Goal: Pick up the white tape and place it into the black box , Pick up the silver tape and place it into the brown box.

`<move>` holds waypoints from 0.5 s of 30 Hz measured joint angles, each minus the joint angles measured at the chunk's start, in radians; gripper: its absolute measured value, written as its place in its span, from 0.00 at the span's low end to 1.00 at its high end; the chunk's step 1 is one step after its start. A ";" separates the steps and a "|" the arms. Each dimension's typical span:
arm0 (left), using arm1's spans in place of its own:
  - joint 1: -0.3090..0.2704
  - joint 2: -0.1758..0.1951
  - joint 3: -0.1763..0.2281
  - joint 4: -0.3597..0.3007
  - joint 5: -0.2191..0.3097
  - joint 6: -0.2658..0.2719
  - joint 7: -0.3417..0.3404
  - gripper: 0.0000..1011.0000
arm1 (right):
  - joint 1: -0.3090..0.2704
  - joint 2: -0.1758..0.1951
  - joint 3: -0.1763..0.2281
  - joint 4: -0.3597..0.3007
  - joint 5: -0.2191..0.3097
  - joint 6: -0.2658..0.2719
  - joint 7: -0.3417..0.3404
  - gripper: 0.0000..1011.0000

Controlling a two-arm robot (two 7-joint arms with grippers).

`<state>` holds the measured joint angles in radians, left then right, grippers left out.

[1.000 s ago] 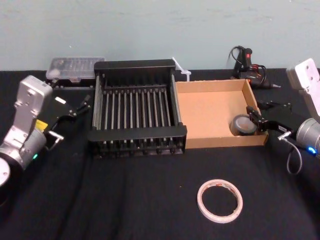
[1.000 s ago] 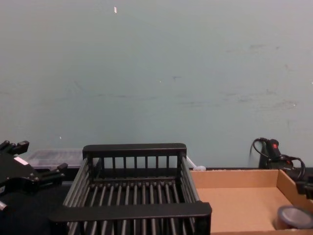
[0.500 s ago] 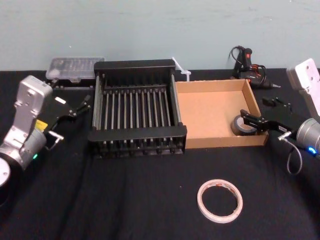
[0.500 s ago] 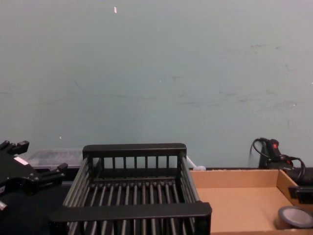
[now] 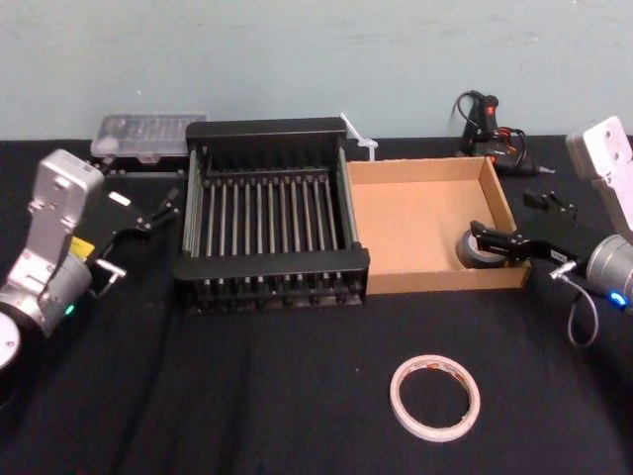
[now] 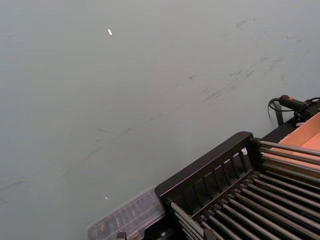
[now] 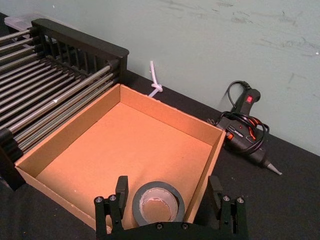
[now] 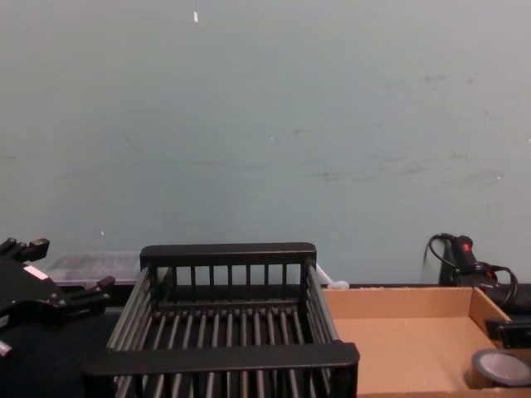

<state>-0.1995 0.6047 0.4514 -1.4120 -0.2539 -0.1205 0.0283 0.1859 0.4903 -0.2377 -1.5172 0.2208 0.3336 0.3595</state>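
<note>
Right gripper (image 7: 168,185): held wide apart, nothing gripped; silver tape (image 7: 158,202) straddled in brown box (image 5: 415,170).
White tape (image 5: 435,398): laid flat, lower centre, down-left of right gripper.
Left gripper (image 5: 158,211): parked far left, farther off, spread, empty.

No wording is legible anywhere. The white tape (image 5: 435,397), near the table's (image 5: 247,396) front edge, bears small red marks (too small to read).
</note>
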 joint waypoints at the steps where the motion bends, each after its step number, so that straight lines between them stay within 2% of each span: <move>1: 0.000 0.000 0.000 0.000 0.000 0.000 0.000 0.99 | -0.002 0.001 0.000 -0.003 0.000 0.000 0.002 0.99; 10: 0.000 0.000 0.000 0.000 0.000 0.000 0.000 0.99 | -0.042 0.028 0.014 -0.072 0.023 0.021 0.021 0.99; 15: 0.000 0.000 0.000 0.000 0.000 0.000 0.000 0.99 | -0.090 0.065 0.022 -0.144 0.043 0.043 0.036 0.99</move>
<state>-0.1995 0.6047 0.4514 -1.4120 -0.2539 -0.1205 0.0283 0.0959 0.5549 -0.2159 -1.6616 0.2634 0.3770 0.3958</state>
